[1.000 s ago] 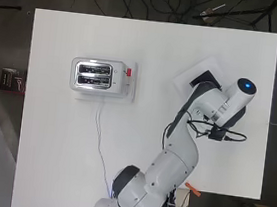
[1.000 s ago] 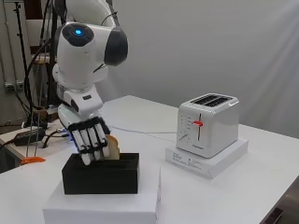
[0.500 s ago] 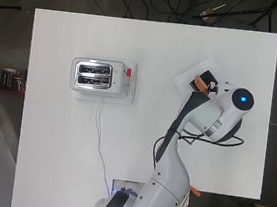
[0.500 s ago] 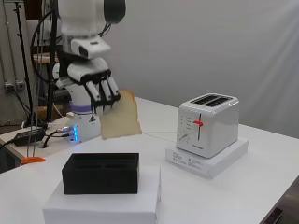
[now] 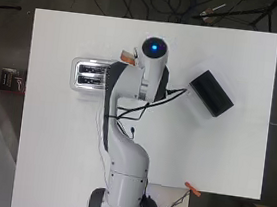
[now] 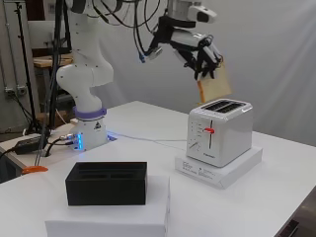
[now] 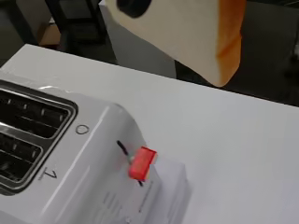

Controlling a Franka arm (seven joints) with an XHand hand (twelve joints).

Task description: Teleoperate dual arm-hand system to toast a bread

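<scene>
We saw the hand (image 6: pixel 200 52) pinching a bread slice (image 6: pixel 215 82) between curled fingers, in the air just above the toaster (image 6: pixel 218 131), not touching it. The toaster's red lever (image 7: pixel 141 162) was up, its slots bare. At about three o'clock from the toaster on the table (image 5: pixel 223 158), well apart, stood a black box (image 5: pixel 211 93).

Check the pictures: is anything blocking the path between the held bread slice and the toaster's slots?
Nothing visible blocks it. The robot hand holds the bread slice in the air above the toaster. The slots are open and empty, with only clear air between them and the slice.
</scene>
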